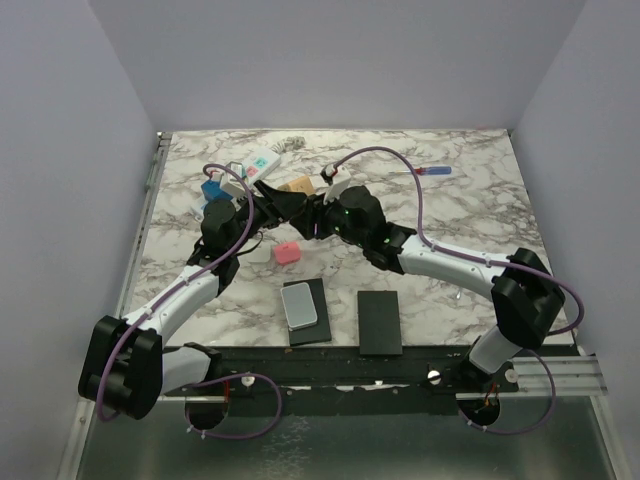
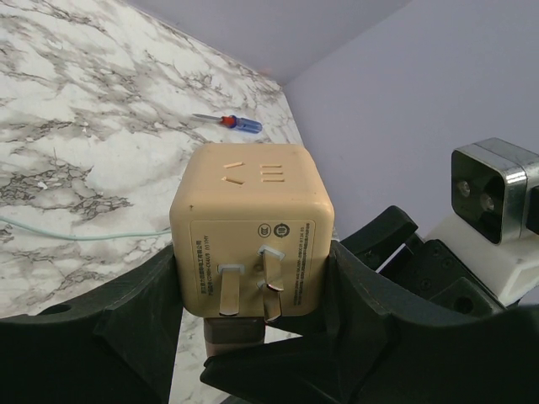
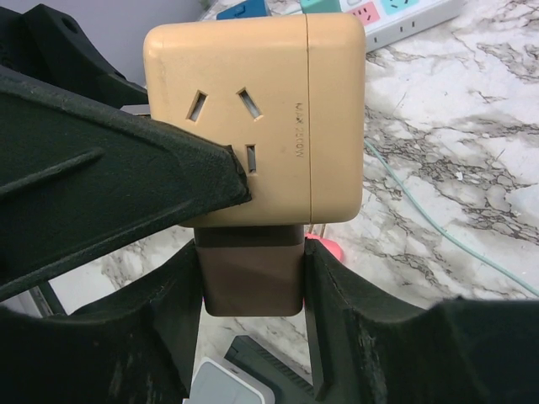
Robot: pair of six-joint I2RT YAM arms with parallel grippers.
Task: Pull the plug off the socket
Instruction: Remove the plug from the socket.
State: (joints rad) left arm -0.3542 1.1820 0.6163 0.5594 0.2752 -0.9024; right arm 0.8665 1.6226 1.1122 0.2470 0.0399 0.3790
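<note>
The white socket strip [image 1: 258, 163] with pastel faces lies at the back left of the table; its end shows in the right wrist view [image 3: 404, 13]. A beige cube adapter [image 2: 253, 202] [image 3: 269, 118] is held in the air away from it, its metal prongs bare. My left gripper [image 2: 253, 286] is shut on the cube's sides. A brown plug [image 3: 251, 269] [image 2: 236, 341] sits in the cube's lower face. My right gripper [image 3: 253, 278] has a finger pressed against each side of that brown plug. From above, both grippers meet at the cube [image 1: 298, 185].
A red-and-blue screwdriver [image 1: 432, 171] [image 2: 229, 123] lies at the back right. A blue plug [image 1: 212, 188] sits by the strip and a pink block [image 1: 287, 254] lies mid-table. A black pad with a grey device [image 1: 300, 305] and a black slab [image 1: 380, 322] lie near the front edge.
</note>
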